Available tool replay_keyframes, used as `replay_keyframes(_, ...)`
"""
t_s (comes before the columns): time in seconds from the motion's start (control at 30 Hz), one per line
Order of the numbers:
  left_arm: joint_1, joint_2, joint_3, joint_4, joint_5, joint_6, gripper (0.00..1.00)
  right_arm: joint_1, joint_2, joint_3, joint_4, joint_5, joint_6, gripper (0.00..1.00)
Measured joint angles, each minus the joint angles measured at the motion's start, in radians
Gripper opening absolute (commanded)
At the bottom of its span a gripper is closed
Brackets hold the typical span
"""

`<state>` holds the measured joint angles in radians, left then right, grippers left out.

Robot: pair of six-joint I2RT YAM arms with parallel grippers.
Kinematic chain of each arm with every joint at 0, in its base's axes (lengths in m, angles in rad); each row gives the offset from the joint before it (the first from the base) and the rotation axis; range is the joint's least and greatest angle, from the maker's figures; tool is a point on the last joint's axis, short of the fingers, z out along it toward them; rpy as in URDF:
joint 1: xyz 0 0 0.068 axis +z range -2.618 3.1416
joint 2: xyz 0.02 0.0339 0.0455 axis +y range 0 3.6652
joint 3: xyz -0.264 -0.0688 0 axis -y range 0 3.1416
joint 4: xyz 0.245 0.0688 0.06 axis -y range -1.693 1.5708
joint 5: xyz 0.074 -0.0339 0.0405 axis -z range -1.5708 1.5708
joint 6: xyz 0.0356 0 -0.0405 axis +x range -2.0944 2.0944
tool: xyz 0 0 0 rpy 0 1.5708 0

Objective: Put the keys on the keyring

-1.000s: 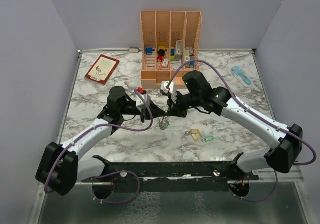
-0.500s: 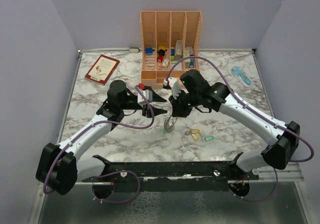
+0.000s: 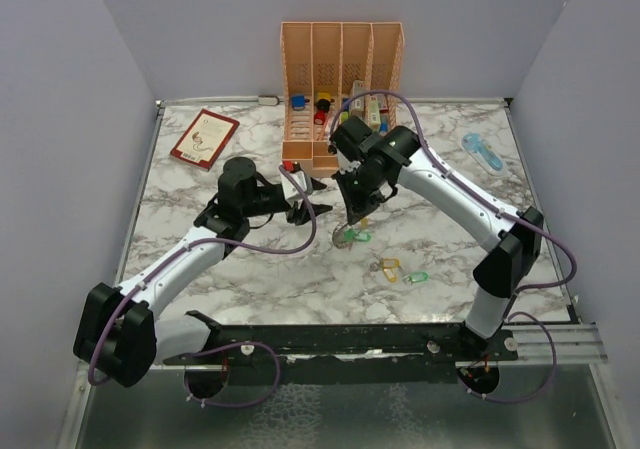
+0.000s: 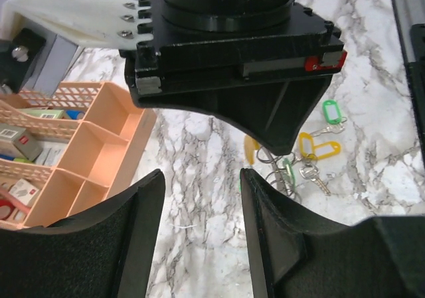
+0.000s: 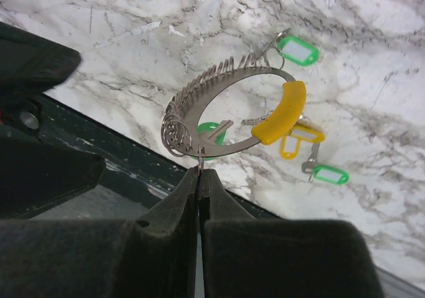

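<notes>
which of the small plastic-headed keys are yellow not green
The two yellow-headed keys lying loose on the marble table, left of a green-headed key in the top view; all other heads are green.

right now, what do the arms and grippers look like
Both the left arm and right arm have white shells with black joints and bases, each with a purple cable. The left gripper and right gripper are black with tapered, wedge-shaped fingers.
</notes>
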<state>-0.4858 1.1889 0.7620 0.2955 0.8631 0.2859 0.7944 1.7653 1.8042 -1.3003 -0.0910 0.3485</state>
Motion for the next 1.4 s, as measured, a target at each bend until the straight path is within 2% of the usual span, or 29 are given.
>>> replay_keyframes(0.27,0.0,0.0,0.023,0.003,-0.058,0.026,0.52,-0.127,0.024,0.098,-0.078,-0.112,0.268,0.01)
replay_keyframes(0.43,0.0,0.0,0.031,0.007,-0.065,0.02,0.52,-0.214,0.024,0.122,-0.079,-0.199,0.526,0.01)
replay_keyframes(0.63,-0.001,0.013,0.063,0.027,-0.076,0.013,0.52,-0.247,0.039,0.158,-0.078,-0.25,0.802,0.01)
replay_keyframes(0.73,-0.003,0.026,0.084,0.045,-0.095,0.012,0.48,-0.248,0.026,0.103,-0.028,-0.279,0.941,0.01)
replay_keyframes(0.9,-0.014,0.032,0.09,0.059,-0.102,0.024,0.45,-0.248,-0.051,-0.13,0.117,-0.323,1.143,0.01)
replay_keyframes(1.07,-0.021,0.032,0.09,0.049,-0.102,0.063,0.44,-0.249,-0.08,-0.158,0.164,-0.321,1.254,0.01)
replay_keyframes(1.4,-0.021,0.007,0.06,-0.029,-0.086,0.254,0.44,-0.249,-0.13,-0.19,0.235,-0.322,1.386,0.01)
